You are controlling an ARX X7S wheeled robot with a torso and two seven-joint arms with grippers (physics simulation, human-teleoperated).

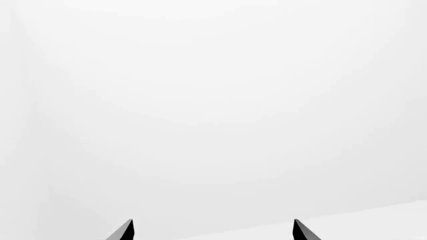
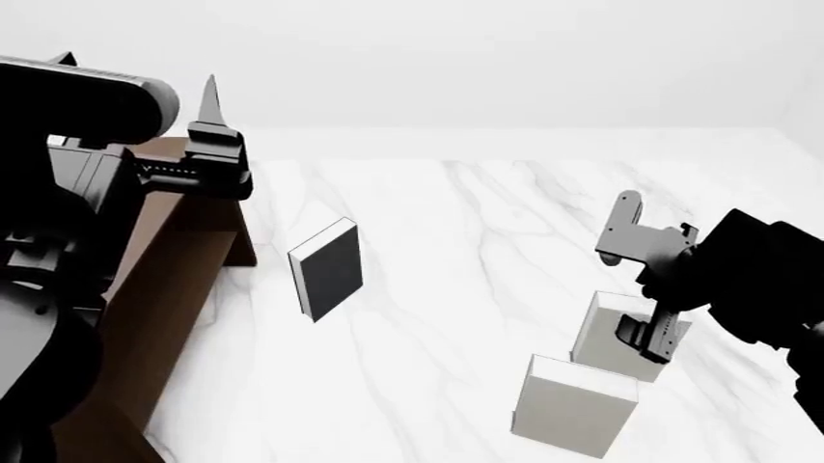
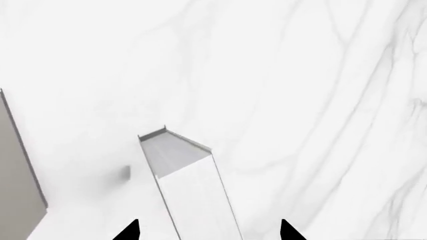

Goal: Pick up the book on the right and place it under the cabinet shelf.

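Standing upright on the marble worktop [image 2: 489, 251], the light book [image 3: 190, 185] farthest from the cabinet [image 2: 168, 280] sits between the spread tips of the right gripper [image 3: 208, 231], lined up for a grasp. The left gripper [image 1: 213, 231] idles apart, facing blank wall.

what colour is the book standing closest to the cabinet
Dark grey cover, white edges; head view shows it best.

place: bare simulated room | cues: marble-patterned tabletop [image 2: 515, 241], blank white walls, untextured grey books [image 2: 327, 267]
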